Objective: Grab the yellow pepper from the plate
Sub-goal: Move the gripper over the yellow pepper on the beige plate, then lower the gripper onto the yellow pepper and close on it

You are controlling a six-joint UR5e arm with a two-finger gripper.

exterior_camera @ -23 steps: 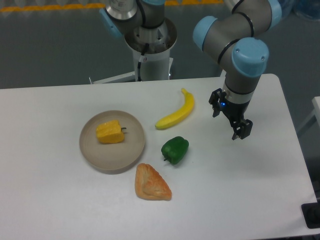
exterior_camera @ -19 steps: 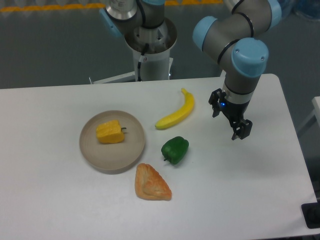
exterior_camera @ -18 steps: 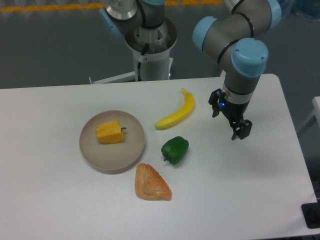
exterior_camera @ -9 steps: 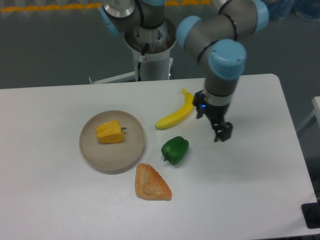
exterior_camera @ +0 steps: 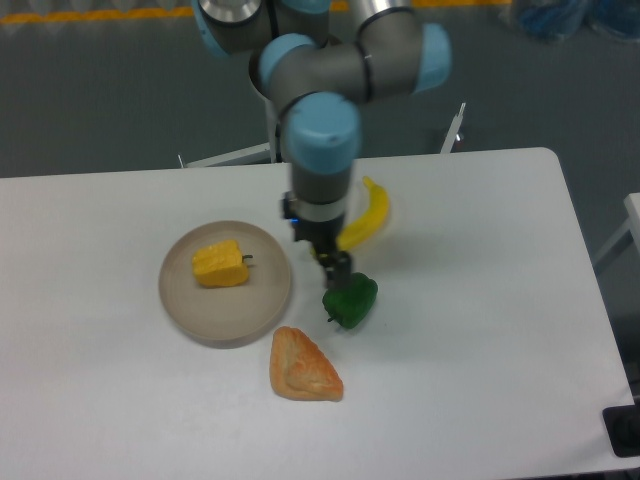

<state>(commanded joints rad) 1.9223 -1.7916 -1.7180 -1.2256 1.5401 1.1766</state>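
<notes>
The yellow pepper (exterior_camera: 220, 264) is a blocky yellow-orange piece with a short dark stem pointing right. It lies in the upper middle of the round beige plate (exterior_camera: 205, 320) at the table's left centre. My gripper (exterior_camera: 322, 254) hangs point-down just right of the plate's rim and above the green pepper. Its black fingers stand apart, and it holds nothing. It is about a hand's width to the right of the yellow pepper.
A green pepper (exterior_camera: 352, 301) lies right under and beside the gripper. A yellow banana (exterior_camera: 372, 214) lies behind it, partly hidden by my arm. An orange-brown triangular pastry (exterior_camera: 302, 366) lies in front of the plate's right side.
My arm has swung left across the table, from the right side past the banana to a spot between the plate and the green pepper. The objects have not moved.
</notes>
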